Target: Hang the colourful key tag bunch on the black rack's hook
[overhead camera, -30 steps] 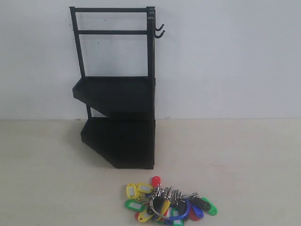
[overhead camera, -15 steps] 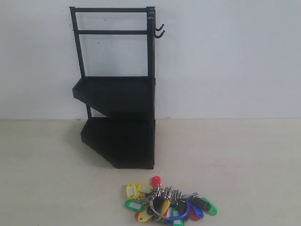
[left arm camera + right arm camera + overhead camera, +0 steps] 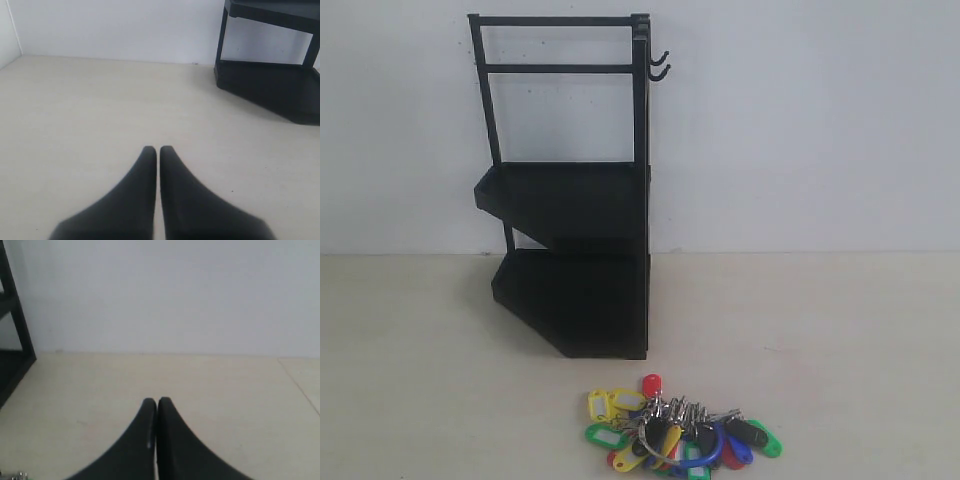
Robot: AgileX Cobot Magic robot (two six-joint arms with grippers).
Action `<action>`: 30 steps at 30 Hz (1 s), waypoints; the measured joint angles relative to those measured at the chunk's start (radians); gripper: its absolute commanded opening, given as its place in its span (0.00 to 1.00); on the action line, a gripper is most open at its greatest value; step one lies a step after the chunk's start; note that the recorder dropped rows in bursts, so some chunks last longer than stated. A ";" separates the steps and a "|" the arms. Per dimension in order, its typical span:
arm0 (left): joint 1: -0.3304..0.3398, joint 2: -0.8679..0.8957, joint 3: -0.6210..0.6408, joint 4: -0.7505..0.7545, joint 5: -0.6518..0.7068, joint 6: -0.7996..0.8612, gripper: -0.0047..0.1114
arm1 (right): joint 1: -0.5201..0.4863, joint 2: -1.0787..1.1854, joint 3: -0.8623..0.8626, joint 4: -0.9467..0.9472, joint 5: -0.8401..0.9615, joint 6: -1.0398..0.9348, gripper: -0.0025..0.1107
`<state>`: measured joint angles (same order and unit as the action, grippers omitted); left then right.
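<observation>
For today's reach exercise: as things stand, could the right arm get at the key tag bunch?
Probably yes. The colourful key tag bunch lies in the open, apart from the black rack, with nothing on it; the right gripper is shut and must open first.

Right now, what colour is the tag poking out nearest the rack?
Red: that tag shows best in the exterior view.

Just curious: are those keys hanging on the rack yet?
Not yet. The keys lie on the table before the rack; its hooks are bare.
</observation>
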<state>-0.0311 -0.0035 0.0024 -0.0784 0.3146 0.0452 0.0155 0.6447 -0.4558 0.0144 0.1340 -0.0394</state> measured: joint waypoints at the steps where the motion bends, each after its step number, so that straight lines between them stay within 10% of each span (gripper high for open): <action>1: 0.000 0.000 0.000 0.000 0.000 0.000 0.08 | 0.011 0.034 -0.006 0.002 0.006 -0.013 0.02; 16: 0.000 0.000 0.000 0.000 0.000 0.000 0.08 | 0.477 0.844 -0.505 0.002 0.475 -0.613 0.02; 26: 0.000 0.000 0.000 0.000 0.000 0.000 0.08 | 0.617 1.045 -0.652 0.000 0.499 -0.745 0.02; 30: 0.000 0.000 0.000 0.000 0.000 0.000 0.08 | 0.667 1.079 -0.668 0.000 0.496 -0.745 0.18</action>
<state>-0.0311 -0.0035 0.0024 -0.0784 0.3146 0.0452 0.6821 1.7239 -1.1239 0.0145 0.6302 -0.7846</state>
